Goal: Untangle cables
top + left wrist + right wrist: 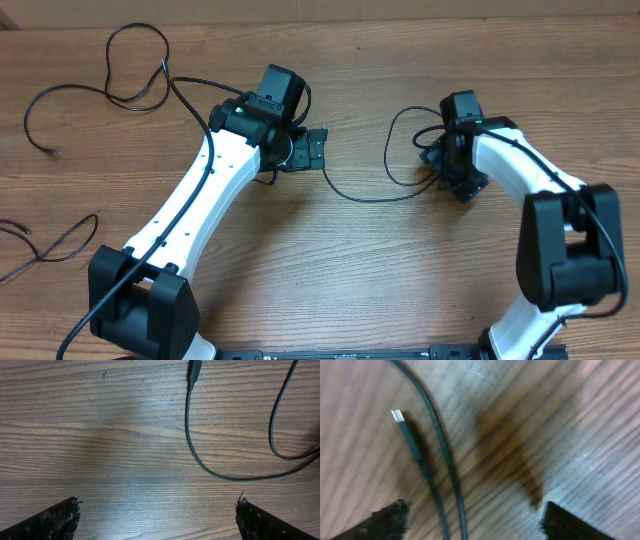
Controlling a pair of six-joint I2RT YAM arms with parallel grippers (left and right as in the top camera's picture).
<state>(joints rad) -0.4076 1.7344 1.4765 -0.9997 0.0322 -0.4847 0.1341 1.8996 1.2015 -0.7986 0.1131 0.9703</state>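
Black cables [444, 450] | one loop near table [400, 280] far edge | left gripper [157, 512] spread above wood | right gripper [475, 520] spread astride two strands

Three thin black cables, all lying flat, separated from each other, no crossings betw. them.

Cable 1 [107, 62]: upper-left area. One free end at far left, then a wide arc into a closed loop that crosses over itself; remainder runs right and passes out of sight.

Cable 2 [93, 222]: left edge, lower. Folded in a narrow hairpin, bend pointing right; both legs run off the left edge.

Cable 3 [370, 199] [220, 476]: centre. Shallow U-curve sagging toward the near side, rising at right into an open loop. Left end carries a dark plug [194, 372]. At the loop a silver-tipped plug [409, 440] lies just beside a parallel strand [442, 452], not touching; image blurred.
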